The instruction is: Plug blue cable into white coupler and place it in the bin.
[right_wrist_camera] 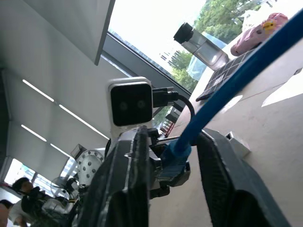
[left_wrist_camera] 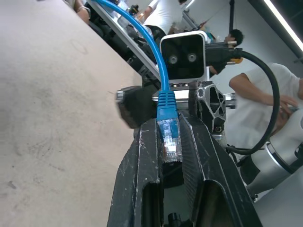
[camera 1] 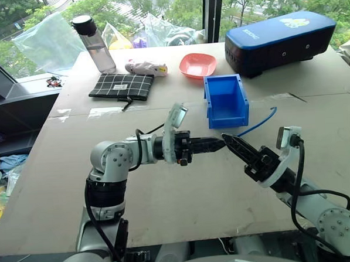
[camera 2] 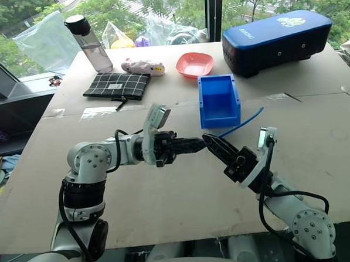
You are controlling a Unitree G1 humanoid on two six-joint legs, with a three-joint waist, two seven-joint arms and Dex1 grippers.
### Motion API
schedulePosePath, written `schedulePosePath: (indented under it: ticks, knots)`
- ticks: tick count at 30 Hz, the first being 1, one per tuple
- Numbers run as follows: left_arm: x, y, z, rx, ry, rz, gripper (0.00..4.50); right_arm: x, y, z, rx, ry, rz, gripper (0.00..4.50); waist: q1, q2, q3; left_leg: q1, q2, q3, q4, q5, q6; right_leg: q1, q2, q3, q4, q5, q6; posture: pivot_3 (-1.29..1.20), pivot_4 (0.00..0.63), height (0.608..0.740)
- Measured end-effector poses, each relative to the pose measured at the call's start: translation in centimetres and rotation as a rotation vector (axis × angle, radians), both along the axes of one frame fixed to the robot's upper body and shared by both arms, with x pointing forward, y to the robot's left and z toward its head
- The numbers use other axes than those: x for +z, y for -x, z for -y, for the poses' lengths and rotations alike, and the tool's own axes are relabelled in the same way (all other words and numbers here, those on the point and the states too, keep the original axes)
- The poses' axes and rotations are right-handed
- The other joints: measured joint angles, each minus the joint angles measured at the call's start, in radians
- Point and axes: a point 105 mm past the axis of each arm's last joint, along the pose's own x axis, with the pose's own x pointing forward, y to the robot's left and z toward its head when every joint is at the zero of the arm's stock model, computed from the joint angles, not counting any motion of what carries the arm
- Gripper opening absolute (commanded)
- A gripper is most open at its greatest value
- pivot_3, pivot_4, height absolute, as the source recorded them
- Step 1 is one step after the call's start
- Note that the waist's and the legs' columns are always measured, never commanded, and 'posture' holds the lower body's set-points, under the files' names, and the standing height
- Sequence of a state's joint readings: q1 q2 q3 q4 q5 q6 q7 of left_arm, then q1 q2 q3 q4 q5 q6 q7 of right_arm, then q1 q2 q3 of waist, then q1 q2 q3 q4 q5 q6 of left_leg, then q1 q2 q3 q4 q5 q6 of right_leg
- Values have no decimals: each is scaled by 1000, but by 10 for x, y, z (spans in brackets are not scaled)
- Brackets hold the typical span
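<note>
My left gripper (camera 1: 218, 143) is held level over the table's middle, shut on the clear plug (left_wrist_camera: 169, 137) of the blue cable (camera 1: 259, 122). From the plug, the cable runs back past the bin (camera 1: 211, 102), which is bright blue, open-topped and empty. My right gripper (camera 1: 227, 138) meets the left one tip to tip. Its fingers (right_wrist_camera: 137, 156) sit close on either side of the cable's blue boot (right_wrist_camera: 174, 158), just behind the plug. A small white block (right_wrist_camera: 236, 144), possibly the white coupler, lies on the table beyond my right gripper.
Along the table's far side stand a dark-blue case (camera 1: 279, 40), a pink bowl (camera 1: 197, 64), a pink toy (camera 1: 146, 67), a checked pouch (camera 1: 121, 85) and a bottle (camera 1: 94, 44). People in white shirts (left_wrist_camera: 265, 94) stand beyond the near edge.
</note>
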State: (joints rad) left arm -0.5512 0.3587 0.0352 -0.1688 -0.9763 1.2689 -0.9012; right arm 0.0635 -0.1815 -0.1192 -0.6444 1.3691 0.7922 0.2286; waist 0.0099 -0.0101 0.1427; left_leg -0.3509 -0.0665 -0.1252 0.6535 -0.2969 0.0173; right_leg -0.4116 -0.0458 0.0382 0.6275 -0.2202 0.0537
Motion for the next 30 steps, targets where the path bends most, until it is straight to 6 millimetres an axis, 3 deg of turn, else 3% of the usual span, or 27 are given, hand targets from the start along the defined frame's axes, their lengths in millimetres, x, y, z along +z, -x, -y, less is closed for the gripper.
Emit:
schedulePosePath:
  ticks: [4,6,9,11,14,17,23,30]
  knots:
    - [4,0,-1,19,4,22,0,4,-2,0,6,-9,2,39,0,0,0,0,0,0,0,0,0,0,0,0,0,0,0,0,150,740]
    - [4,0,-1,34,-6,39,1009,3,-3,0,12,-11,-5,0,0,0,0,0,0,1,0,0,0,0,0,1,0,0,0,0,150,740]
    - [1,-3,-5,82,-38,61,2031,4,-3,-1,25,-7,-1,0,-1,0,0,0,0,1,0,0,0,0,1,1,0,0,0,0,150,740]
    - [0,-4,-9,120,-52,71,3014,4,-3,-3,36,-9,1,0,-2,0,0,0,0,1,0,0,0,0,0,1,0,0,0,0,150,740]
    - [-1,-1,-29,222,-109,134,4320,3,-3,-3,36,-1,-1,0,-8,0,0,0,1,1,-1,0,0,-1,0,2,0,0,0,0,150,740]
    - [-2,-4,-58,392,-167,213,4421,1,-5,3,10,11,-8,0,-14,1,0,1,1,1,-2,0,0,-1,0,2,0,0,0,0,150,740]
    - [-34,-29,-117,744,-450,467,4421,4,-9,5,-19,15,6,0,-3,1,0,2,0,2,-3,0,0,0,0,3,-1,0,0,0,150,740]
    - [-60,-63,-130,749,-596,632,4421,0,-16,9,-28,61,5,0,5,0,-1,1,-1,3,-3,0,0,0,-1,2,-1,0,0,0,150,740]
